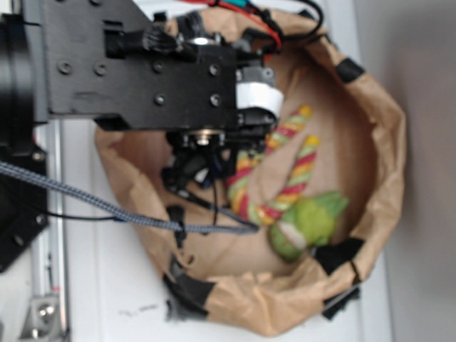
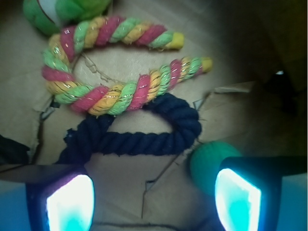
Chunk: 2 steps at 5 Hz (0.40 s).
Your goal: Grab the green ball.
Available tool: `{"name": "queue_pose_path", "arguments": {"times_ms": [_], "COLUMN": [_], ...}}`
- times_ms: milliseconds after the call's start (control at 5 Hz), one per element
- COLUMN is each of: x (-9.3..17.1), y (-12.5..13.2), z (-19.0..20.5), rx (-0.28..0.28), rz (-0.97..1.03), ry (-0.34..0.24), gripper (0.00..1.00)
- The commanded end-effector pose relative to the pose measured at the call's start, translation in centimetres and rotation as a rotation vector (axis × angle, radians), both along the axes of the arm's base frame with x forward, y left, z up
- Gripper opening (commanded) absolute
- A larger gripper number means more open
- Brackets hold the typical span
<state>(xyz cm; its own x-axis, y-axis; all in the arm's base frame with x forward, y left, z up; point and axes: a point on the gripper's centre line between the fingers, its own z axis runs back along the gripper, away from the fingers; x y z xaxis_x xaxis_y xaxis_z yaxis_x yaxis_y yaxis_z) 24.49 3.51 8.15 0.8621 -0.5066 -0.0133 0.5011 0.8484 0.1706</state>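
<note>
The green ball (image 2: 208,162) lies on the brown paper floor of the bag (image 1: 385,164), tucked partly behind the right finger (image 2: 239,199) and just beside the dark blue rope ring (image 2: 139,137). We judge the grasp not yet made: the gripper (image 2: 154,202) has its fingers spread wide, nothing between them, and still needs centring on the ball. Only the wrist view shows the ball; in the exterior view the arm hides it, though the plush toy (image 1: 306,224) and striped rope (image 1: 281,174) show.

The ball (image 2: 210,161), by the claw's (image 2: 154,204) right finger, looks smooth, matt rubber. Ahead lie a dark twisted rope ring (image 2: 139,132), a glinting striped rope (image 2: 115,72) and a fuzzy plush (image 2: 62,12). The bag (image 1: 388,142) is creased brown paper.
</note>
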Motion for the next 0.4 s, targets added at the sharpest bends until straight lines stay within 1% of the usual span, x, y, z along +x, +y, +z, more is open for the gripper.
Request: {"name": "queue_pose_path", "arguments": {"times_ms": [0,200], "x": [0.6,0.1], "y": [1.7,2.7], "z": [-2.1,-2.9], "rx": [0.031,0.038], "rz": [-0.053,-0.145], "ry": [0.021,0.082], "gripper": [1.0,1.0]}}
